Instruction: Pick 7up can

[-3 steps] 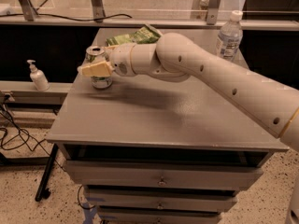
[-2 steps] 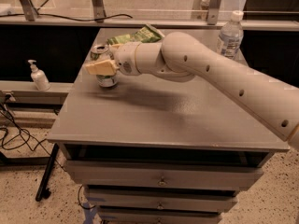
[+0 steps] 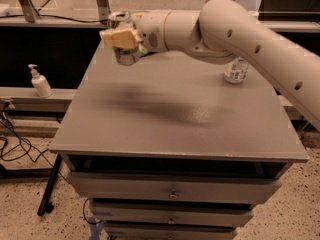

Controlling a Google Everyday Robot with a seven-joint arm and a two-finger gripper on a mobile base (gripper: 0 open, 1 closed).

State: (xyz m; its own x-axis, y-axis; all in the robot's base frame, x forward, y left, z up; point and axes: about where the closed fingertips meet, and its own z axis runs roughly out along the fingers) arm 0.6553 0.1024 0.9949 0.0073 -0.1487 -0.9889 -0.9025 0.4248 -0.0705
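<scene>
The 7up can (image 3: 128, 57) is a small green and silver can with a silver top. My gripper (image 3: 121, 37) is shut on it, with a tan finger pad (image 3: 119, 36) across its side. The can hangs upright above the back left part of the grey table (image 3: 175, 119), clear of the surface. My white arm reaches in from the right and crosses above the back of the table.
A clear plastic water bottle (image 3: 235, 70) stands at the back right, partly hidden by my arm. A white soap dispenser (image 3: 40, 82) sits on a low shelf to the left. Drawers (image 3: 172, 191) are below the tabletop. Cables lie on the floor at left.
The gripper has risen with the can in it; the can has left the tabletop. The view has not moved.
</scene>
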